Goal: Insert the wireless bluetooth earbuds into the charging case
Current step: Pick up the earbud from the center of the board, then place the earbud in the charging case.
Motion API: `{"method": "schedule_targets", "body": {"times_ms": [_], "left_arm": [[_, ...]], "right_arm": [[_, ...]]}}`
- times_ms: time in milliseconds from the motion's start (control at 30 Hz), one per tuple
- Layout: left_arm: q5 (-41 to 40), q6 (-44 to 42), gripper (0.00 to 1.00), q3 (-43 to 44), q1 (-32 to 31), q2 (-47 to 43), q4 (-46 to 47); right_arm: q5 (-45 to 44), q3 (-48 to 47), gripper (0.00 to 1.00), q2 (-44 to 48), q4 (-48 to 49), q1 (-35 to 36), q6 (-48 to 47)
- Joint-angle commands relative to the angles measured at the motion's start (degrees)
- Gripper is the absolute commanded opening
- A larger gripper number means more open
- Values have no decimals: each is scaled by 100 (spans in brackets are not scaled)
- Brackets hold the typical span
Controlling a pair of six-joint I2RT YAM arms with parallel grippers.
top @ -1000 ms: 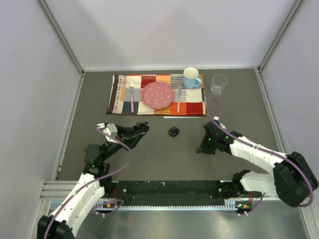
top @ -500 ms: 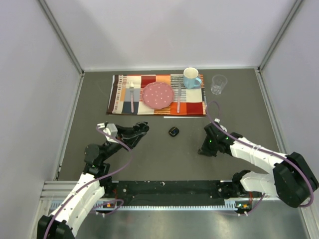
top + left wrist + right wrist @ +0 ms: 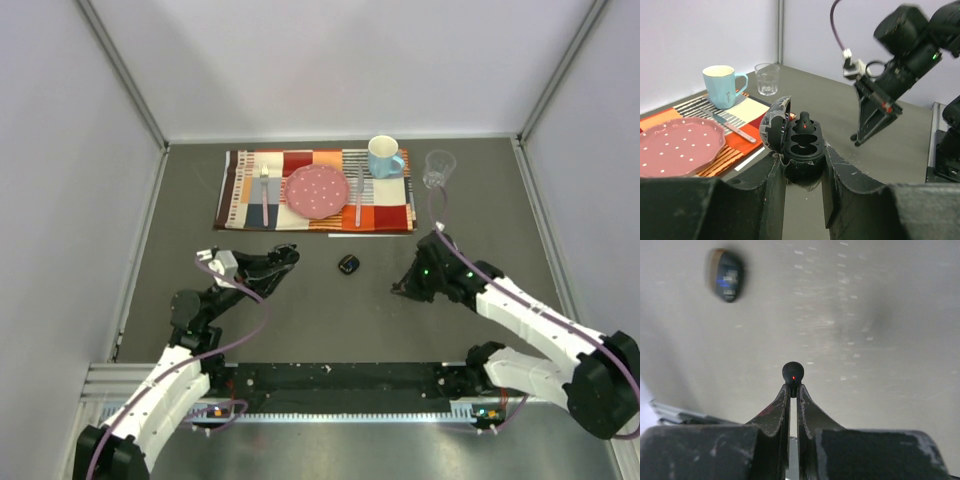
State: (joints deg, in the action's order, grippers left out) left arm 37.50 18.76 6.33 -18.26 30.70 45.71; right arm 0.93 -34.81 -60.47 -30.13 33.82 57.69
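My left gripper [image 3: 801,161] is shut on the open black charging case [image 3: 803,146], lid tipped back to the left. One earbud [image 3: 805,125] with a red light sits in its far socket; the near socket shows empty. In the top view this gripper [image 3: 286,256] is left of centre. My right gripper [image 3: 793,388] is shut on the stem of another small black earbud [image 3: 793,372] with a red light, held above the grey table. In the top view the right gripper [image 3: 398,290] is right of centre, pointing left.
A second black oval case [image 3: 348,264] lies on the table between the grippers, blurred in the right wrist view [image 3: 726,275]. At the back lies a patterned placemat [image 3: 240,190] with a pink plate [image 3: 317,190], cutlery and a blue mug [image 3: 383,156]. A clear glass [image 3: 438,168] stands beside it.
The right gripper has closed on the earbud and risen off the table, its tip shifting slightly left. The left arm holds still with the case.
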Motion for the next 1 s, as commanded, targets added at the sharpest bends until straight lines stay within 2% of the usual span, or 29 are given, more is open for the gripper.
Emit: {"method": "schedule_targets", "body": {"times_ms": [0, 333, 567, 967], "left_arm": [[29, -461, 0, 17, 16, 182, 676], [171, -1006, 0, 237, -2, 463, 1054], [21, -1489, 0, 430, -107, 384, 904], [-374, -2069, 0, 633, -424, 375, 869]], "right_arm": [[425, -772, 0, 395, -63, -60, 67], [1348, -1844, 0, 650, -221, -43, 251], [1270, -2451, 0, 712, -257, 317, 436], [593, -3199, 0, 439, -195, 1548, 884]]}}
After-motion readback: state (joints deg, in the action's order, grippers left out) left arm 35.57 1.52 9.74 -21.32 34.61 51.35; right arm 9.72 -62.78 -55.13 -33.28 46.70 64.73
